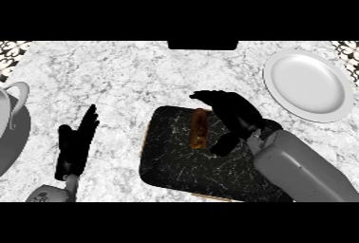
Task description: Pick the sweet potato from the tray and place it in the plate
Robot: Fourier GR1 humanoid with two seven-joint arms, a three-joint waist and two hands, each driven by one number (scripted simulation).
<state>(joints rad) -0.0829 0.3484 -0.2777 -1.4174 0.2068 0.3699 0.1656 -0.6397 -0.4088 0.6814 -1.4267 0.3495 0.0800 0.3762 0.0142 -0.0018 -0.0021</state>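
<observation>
A long brown sweet potato [200, 129] lies lengthwise on the dark marbled tray [175, 166] in the middle of the counter. My right hand [235, 114] hovers over the tray just right of the potato, fingers spread above its far end and the thumb near its near end, not closed round it. The white plate [308, 85] sits at the far right, nothing on it. My left hand [76, 140] rests open at the lower left, fingers pointing up, well apart from the tray.
A grey pot with a handle [14, 123] stands at the left edge. A dark object [203, 45] sits at the counter's far edge. The white marble counter [126, 76] stretches between the tray and the plate.
</observation>
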